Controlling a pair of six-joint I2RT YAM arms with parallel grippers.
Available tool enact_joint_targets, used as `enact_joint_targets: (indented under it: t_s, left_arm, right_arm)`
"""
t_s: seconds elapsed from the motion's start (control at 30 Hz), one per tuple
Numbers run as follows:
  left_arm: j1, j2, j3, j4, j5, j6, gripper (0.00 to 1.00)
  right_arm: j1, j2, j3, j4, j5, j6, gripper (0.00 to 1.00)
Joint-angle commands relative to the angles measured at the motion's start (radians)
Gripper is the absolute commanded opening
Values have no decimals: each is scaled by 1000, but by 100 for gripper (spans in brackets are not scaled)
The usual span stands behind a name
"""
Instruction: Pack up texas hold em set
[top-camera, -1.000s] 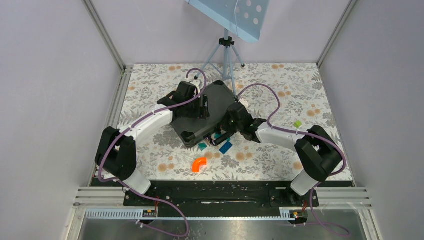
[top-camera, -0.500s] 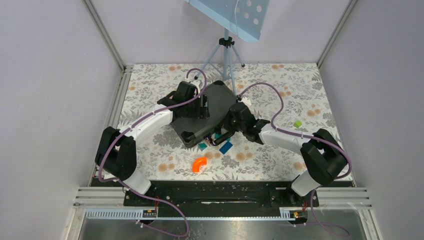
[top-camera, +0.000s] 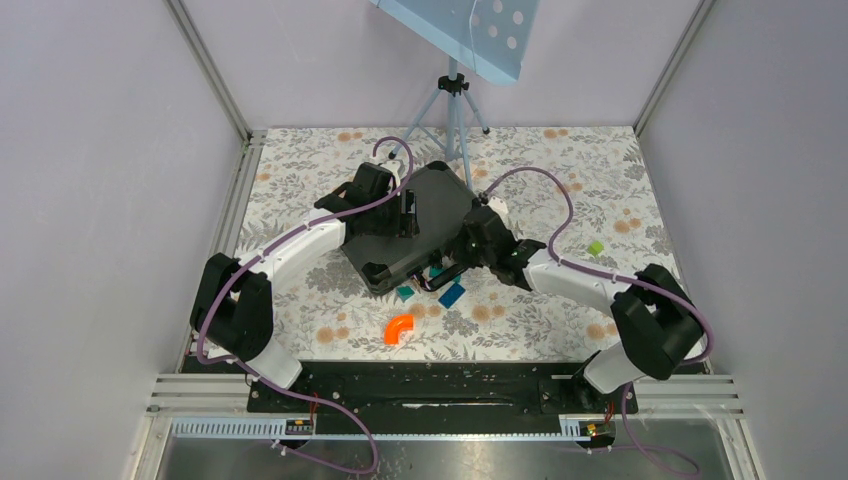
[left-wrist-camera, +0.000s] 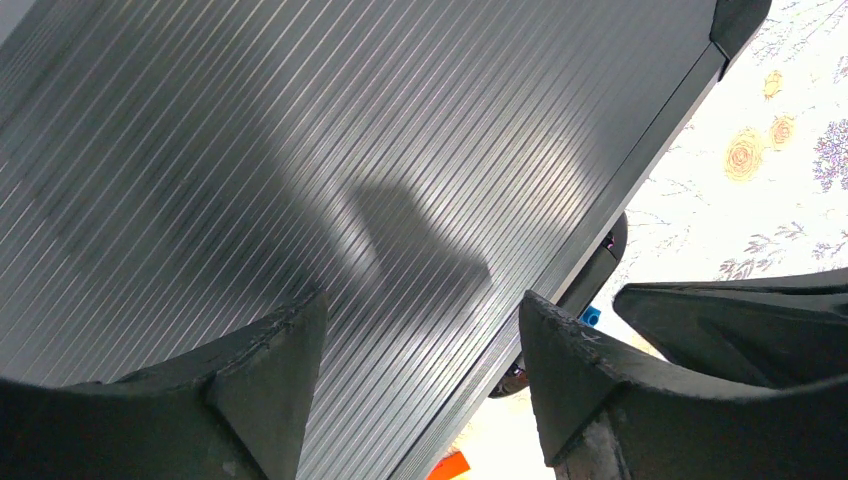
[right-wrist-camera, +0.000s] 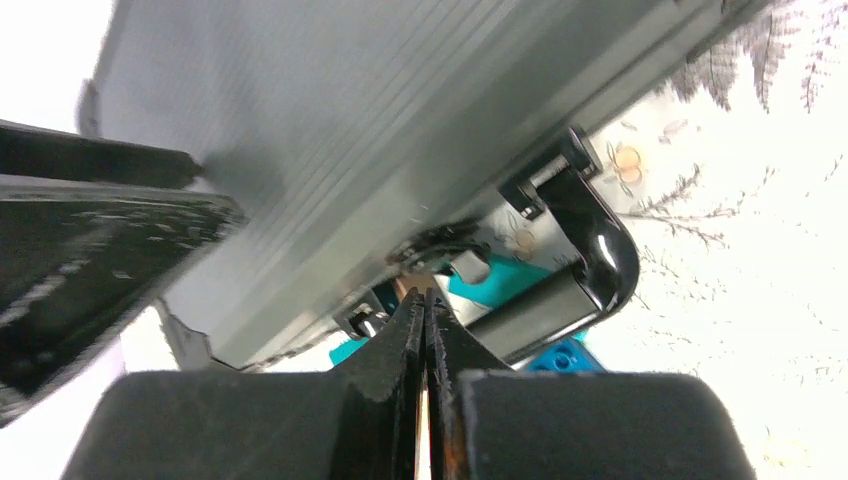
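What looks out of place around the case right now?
The black briefcase lies skewed to the table edges, and a teal block and a blue block sit right beside its handle.

an orange curved piece (top-camera: 399, 328) lay on the floral table (top-camera: 560, 170) near a teal block (top-camera: 405, 293) and a blue block (top-camera: 452, 294); a green block (top-camera: 595, 247) sat well apart, and a tripod (top-camera: 455, 110) stood at the far edge.

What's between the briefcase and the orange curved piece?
Top view: a teal block lies between the black briefcase and the orange curved piece; a blue block sits beside it.
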Motion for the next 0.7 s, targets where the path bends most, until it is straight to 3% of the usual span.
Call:
enact_joint_targets:
  t_s: [0.0,0.43,0.67]
  left_arm:
    - [-11,46,-13,-115,12,1,70]
    - [-5,28,16,-141,-43,27,70]
    - [123,32,185,-172,-40,15,71]
  right_arm:
    - [-4,50,32,-106,-38,63,0]
    - [-1,201,171,-269,-81,59,0]
    - [-1,223,243,-391,-56,28,0]
